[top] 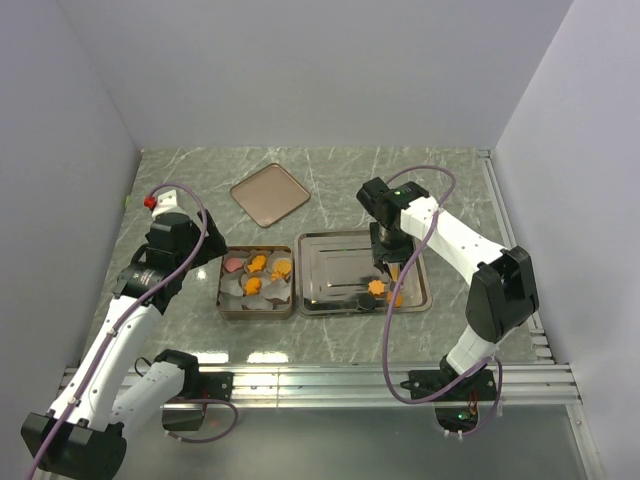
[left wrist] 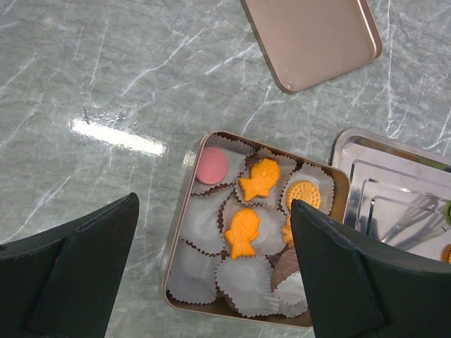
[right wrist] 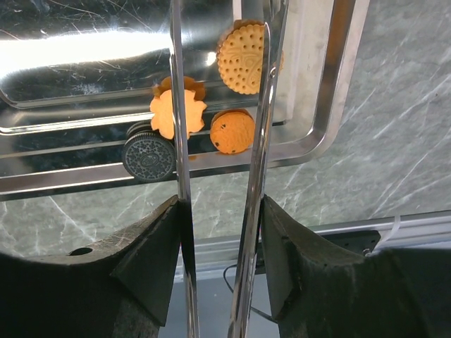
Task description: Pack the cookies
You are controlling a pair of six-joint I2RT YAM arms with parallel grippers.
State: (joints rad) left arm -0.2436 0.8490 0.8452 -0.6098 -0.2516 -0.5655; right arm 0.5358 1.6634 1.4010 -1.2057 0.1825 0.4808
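Observation:
A metal tin (left wrist: 184,211) lined with white paper cups holds a pink cookie (left wrist: 211,165), two orange fish cookies (left wrist: 258,178) and an orange round one (left wrist: 304,193). My left gripper (left wrist: 215,274) hangs open and empty above the tin's left side. My right gripper (right wrist: 218,246) is shut on steel tongs (right wrist: 177,141), whose arms stand apart over the steel tray (right wrist: 317,120). Between and beside the arms lie an orange flower cookie (right wrist: 163,116), a dark cookie (right wrist: 149,156), a small orange round (right wrist: 232,132) and a dotted orange round (right wrist: 239,58). The tongs' tips are out of view.
The tin's flat lid (top: 270,193) lies behind the tin (top: 222,290), towards the back of the marble table. The tray (top: 340,250) sits directly right of the tin. Grey walls close in on the left, right and back. An aluminium rail runs along the near edge.

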